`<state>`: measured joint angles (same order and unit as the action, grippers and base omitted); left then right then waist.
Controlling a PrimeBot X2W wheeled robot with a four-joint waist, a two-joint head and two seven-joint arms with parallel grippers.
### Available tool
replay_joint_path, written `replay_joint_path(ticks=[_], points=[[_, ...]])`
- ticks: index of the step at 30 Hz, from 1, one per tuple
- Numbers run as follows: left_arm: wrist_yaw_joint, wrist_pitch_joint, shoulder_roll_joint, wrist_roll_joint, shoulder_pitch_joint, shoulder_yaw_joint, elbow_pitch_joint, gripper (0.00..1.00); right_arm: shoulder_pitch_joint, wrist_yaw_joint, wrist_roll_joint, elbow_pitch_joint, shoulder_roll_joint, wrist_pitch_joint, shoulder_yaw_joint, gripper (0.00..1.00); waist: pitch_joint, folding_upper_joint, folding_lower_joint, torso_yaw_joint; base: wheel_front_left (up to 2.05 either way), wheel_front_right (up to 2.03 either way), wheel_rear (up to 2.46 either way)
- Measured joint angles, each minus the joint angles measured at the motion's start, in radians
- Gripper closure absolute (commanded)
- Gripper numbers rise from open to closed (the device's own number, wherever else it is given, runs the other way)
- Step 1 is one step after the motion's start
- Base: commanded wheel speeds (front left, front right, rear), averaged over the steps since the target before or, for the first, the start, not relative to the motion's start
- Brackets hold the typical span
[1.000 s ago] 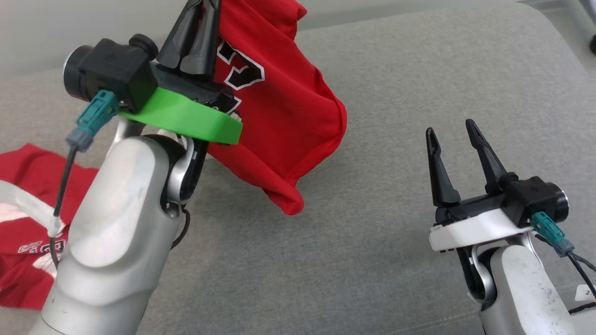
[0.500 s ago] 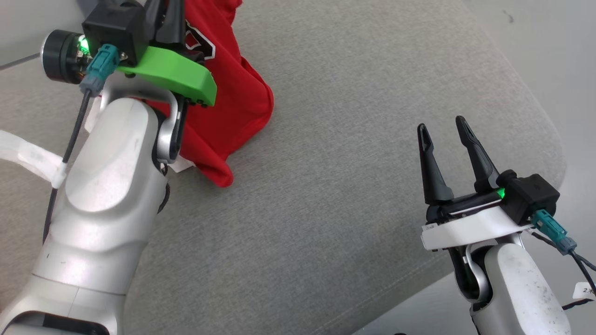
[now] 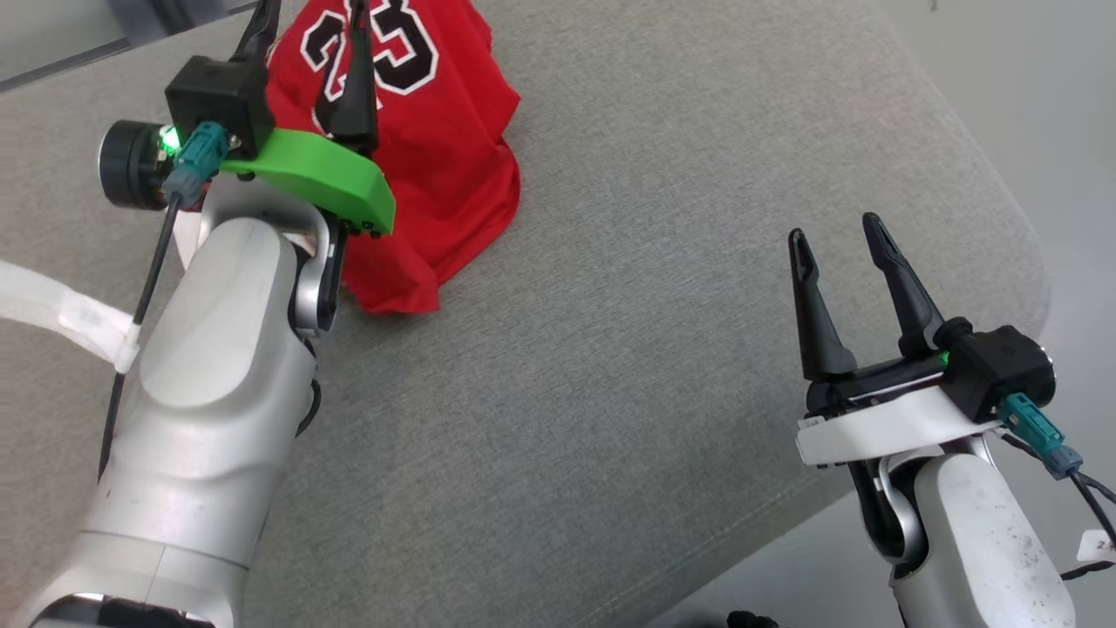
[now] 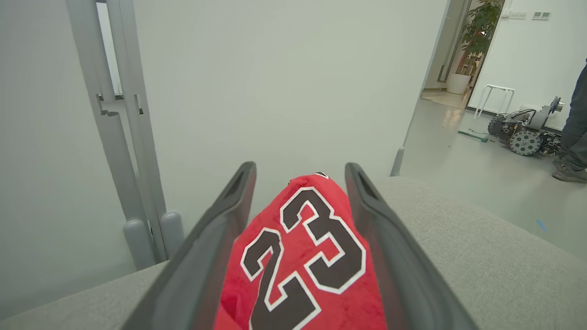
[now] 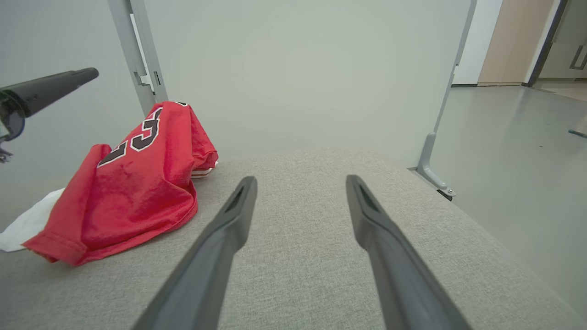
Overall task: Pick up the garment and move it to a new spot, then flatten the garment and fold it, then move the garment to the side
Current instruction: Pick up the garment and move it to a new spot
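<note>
The garment (image 3: 436, 148) is a red jersey with a black "23". It lies in a crumpled heap on the grey cushion (image 3: 610, 366), at the upper left of the head view. My left gripper (image 3: 309, 10) hangs over it, open. In the left wrist view the left gripper (image 4: 300, 169) has its jaws spread wide, with the garment (image 4: 298, 256) heaped between and below them. The right wrist view shows the garment (image 5: 133, 192) resting on the cushion, one left finger (image 5: 46, 89) clear above it. My right gripper (image 3: 835, 228) is open and holds nothing, well right of the heap.
The cushion's rounded edge (image 3: 1003, 218) drops to the floor on the right. A white part of the garment lies beside the red. A pale partition wall (image 5: 298, 68) with grey posts stands behind. Far off are a wheeled machine (image 4: 523, 133) and a person's leg (image 4: 573, 133).
My left gripper has opened and let go of the garment, which has dropped from hanging into a heap on the cushion. The head camera has shifted. The right gripper stays open.
</note>
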<state>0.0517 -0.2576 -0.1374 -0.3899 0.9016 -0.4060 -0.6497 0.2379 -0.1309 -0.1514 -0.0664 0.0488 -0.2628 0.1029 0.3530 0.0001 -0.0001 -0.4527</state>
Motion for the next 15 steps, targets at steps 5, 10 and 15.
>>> replay_joint_path(ticks=[5, 10, 15], points=[[-0.012, -0.005, -0.016, 0.013, -0.097, 0.051, 0.138, 0.0, 0.001, 0.0, 0.056, -0.009, 0.0, 0.0, -0.021, 0.0, -0.014, 0.0, 0.0, 0.076, 0.0, 0.0, 0.0], [-0.035, -0.006, -0.04, 0.049, -0.249, 0.09, 0.275, 0.0, -0.008, 0.0, 0.103, -0.026, 0.0, 0.0, -0.025, 0.0, -0.047, -0.0001, 0.0, 0.164, 0.0, 0.0, 0.0], [-0.066, -0.006, -0.055, 0.095, -0.413, 0.13, 0.388, 0.0, -0.028, 0.0, 0.133, -0.045, -0.001, 0.0, -0.023, 0.0, -0.097, 0.0, 0.0, 0.263, 0.0, 0.0, 0.0]])
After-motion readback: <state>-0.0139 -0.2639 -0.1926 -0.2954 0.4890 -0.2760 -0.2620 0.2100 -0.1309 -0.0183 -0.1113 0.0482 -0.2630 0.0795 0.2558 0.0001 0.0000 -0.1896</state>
